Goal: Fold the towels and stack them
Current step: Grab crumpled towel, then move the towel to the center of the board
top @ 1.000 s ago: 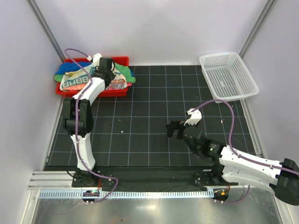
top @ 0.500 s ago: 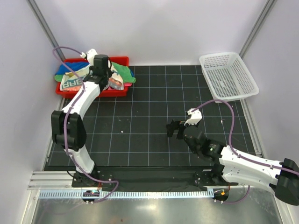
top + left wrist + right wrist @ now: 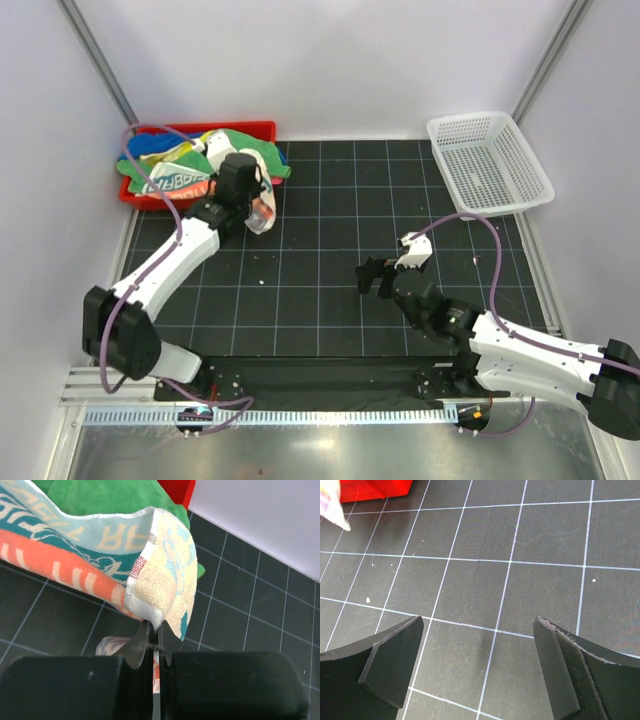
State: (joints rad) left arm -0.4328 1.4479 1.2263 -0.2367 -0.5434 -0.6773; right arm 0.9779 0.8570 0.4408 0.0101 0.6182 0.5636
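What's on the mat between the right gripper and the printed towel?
Only bare grid mat between right gripper and printed towel, per the top view.

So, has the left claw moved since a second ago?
Yes, the left claw drew back off the red plastic tray, out over the black gridded mat.

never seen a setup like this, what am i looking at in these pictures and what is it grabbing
Two robot arms stand side by side, each ending in a two-finger gripper. One picture looks down from above; the other two come from a camera on each wrist. At the far corners of the black gridded mat sit a red tray heaped with towels and an empty white basket. The left gripper is shut on a corner of the cream lettered towel, which stretches out of the tray. The right gripper is open and empty above the mat.
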